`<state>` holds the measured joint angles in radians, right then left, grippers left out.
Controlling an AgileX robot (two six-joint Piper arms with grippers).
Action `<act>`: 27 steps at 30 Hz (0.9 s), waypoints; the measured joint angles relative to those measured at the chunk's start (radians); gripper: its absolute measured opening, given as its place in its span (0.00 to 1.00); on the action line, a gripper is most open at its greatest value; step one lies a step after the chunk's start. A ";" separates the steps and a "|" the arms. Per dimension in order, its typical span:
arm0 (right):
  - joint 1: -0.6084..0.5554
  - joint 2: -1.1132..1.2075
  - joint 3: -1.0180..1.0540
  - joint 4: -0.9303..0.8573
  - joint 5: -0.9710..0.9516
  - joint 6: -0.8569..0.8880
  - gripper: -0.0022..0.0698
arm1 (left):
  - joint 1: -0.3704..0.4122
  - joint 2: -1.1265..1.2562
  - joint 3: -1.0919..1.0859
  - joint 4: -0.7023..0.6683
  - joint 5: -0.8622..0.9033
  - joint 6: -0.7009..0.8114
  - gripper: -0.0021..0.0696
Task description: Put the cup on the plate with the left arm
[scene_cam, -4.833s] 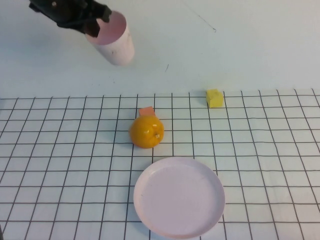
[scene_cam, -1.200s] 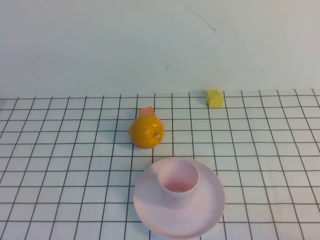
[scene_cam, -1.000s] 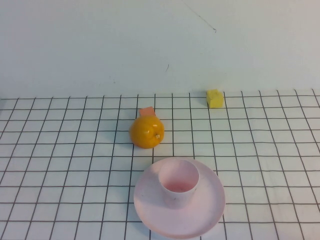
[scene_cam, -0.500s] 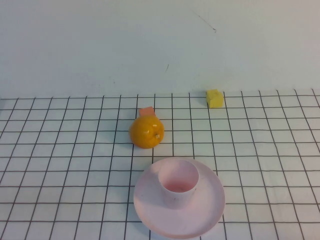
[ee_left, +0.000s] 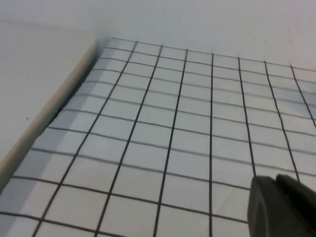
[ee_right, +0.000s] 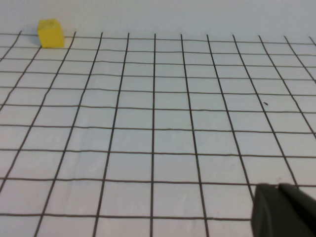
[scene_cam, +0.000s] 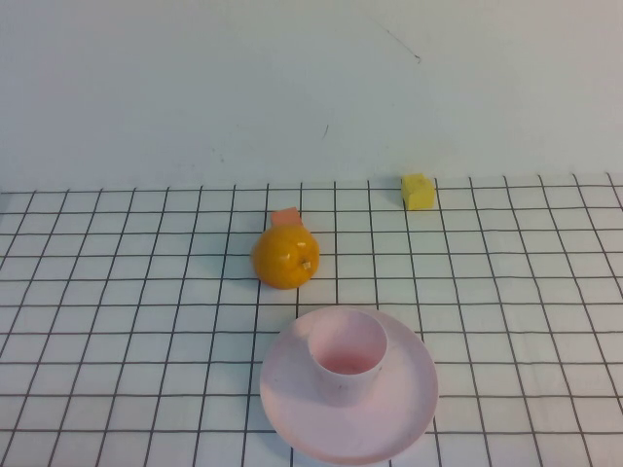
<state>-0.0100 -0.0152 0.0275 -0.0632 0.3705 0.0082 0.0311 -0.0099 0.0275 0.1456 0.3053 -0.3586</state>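
1. Your smooth, tapered pink cup (scene_cam: 347, 353) stood upright on the round, shallow-rimmed pink plate (scene_cam: 409, 409).
2. A glossy orange (scene_cam: 286, 258) sat just beyond the plate on the gridded bench (scene_cam: 117, 321); a yellow cube (scene_cam: 418, 191) lay farther off.
3. Your left claw (ee_left: 279, 207) and right claw (ee_right: 281, 210) each showed only a dark tip above the grid; I cannot tell their spread.

Your gridded table (scene_cam: 117, 321) carries the plate (scene_cam: 409, 409) near centre, an orange (scene_cam: 285, 257), orange block (scene_cam: 285, 216), yellow cube (scene_cam: 418, 191) at the back, just right of centre.
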 joint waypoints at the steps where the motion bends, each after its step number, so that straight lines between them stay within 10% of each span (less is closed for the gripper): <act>1: 0.000 0.000 0.000 0.000 0.000 0.000 0.03 | 0.000 0.000 -0.002 0.000 0.016 0.002 0.03; 27: 0.000 0.000 0.000 0.000 0.000 0.000 0.03 | -0.018 -0.001 -0.004 -0.005 0.034 0.158 0.03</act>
<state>-0.0100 -0.0152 0.0275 -0.0632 0.3705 0.0082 0.0127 -0.0114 0.0234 0.1403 0.3389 -0.2002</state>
